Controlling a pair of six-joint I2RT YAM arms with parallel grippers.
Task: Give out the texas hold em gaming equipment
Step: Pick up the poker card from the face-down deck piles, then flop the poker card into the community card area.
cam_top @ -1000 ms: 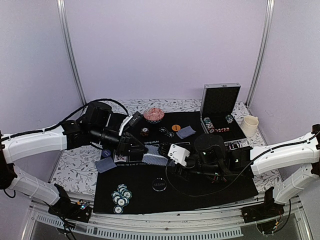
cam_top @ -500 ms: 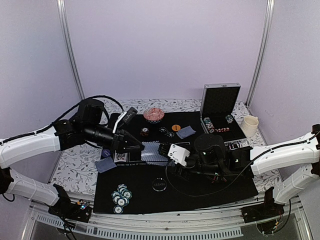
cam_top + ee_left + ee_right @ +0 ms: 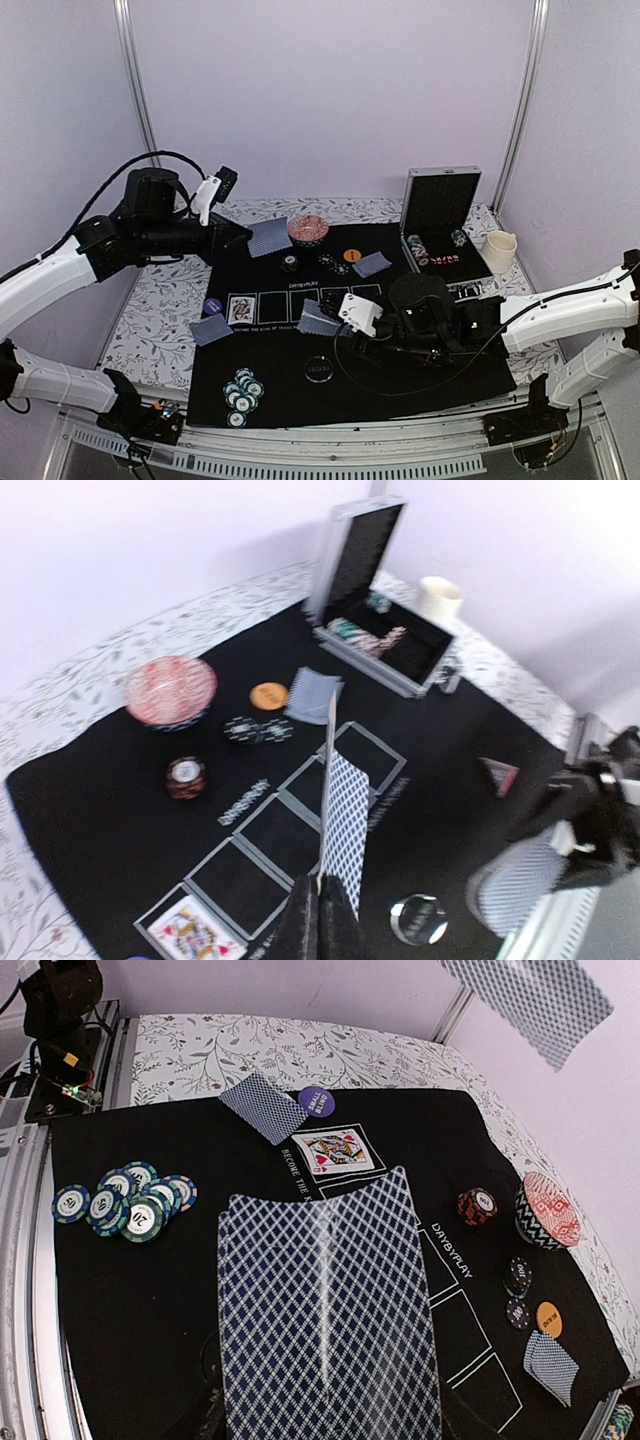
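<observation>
We see the left gripper (image 3: 320, 892) held high over the far left part of the black mat (image 3: 455, 378), its jaws pressed together on the bottom edge of a single blue-backed card (image 3: 342, 810). The card stands upright, and the left wrist camera sees it almost edge-on. The right gripper (image 3: 338, 324) hangs low over the middle of the mat and pinches a small stack of cards (image 3: 325, 1310), backs up and slightly fanned. The stack nearly fills the right wrist view, so we cannot see the fingers clearly, but it juts from the gripper above the row of white rectangles. A face-up court card (image 3: 335, 1150) lies in the leftmost rectangle. Just left of it are a purple round button (image 3: 316, 1101) and a pair of face-down cards (image 3: 265, 1105) at the mat's edge. A cluster of teal chips (image 3: 243, 393) sits at the near left corner of the mat. At the far side we find a red chip stack (image 3: 186, 777), black chips (image 3: 255, 730), an orange button (image 3: 268, 695) and another face-down pair (image 3: 313, 695). A red patterned bowl (image 3: 170, 690) stands behind these at the mat's far edge. A round dark button (image 3: 318, 369) lies near the front middle, and a small red-edged triangle (image 3: 498, 775) sits on the right part of the mat. The open silver case (image 3: 445, 225), with chips inside, stands at the far right of the bench, a cream mug (image 3: 498, 250) just beside it.
</observation>
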